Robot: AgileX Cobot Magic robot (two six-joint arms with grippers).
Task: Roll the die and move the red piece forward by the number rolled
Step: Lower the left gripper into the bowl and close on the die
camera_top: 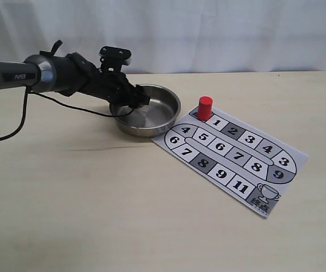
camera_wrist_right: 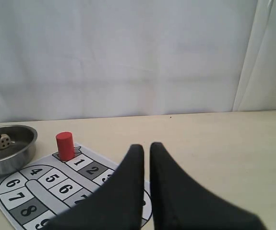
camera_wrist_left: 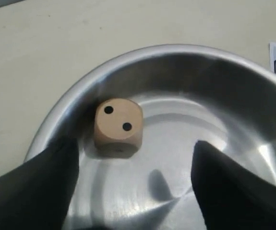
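Left pincer (camera_top: 140, 101) masks die (camera_wrist_left: 118, 127), exterior view.

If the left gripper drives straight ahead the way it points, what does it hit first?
Likely the die, just ahead of the left gripper, then the wall of the steel bowl behind it; depth unclear.

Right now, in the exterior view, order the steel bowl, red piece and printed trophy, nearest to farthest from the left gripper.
1. Steel bowl: the left gripper reaches into it.
2. Red piece: right of the bowl, at the board start.
3. Printed trophy: far corner of the board.
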